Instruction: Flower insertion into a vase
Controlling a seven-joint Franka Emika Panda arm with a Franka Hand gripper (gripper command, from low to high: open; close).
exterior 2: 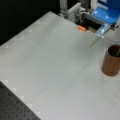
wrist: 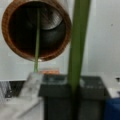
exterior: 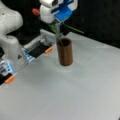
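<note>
The robot's hand [exterior: 58,26], shut on the thin green flower stem [exterior: 55,31], held it at twelve o'clock above the dark brown round vase [exterior: 65,52], tip out to the side.

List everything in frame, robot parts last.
vase: 1, dark brown, upright on the table, directly under the gripper.
flower: 1, red head, green stem; held in the gripper, thin lower stem sticking out beside the vase mouth.
table: 1, pale grey, fills both front views.
orange tabs: 2 seen, on the fixture at a front view's left.
arm: 1, white, at a front view's left.
gripper: 1, white and blue, above the vase.
</note>
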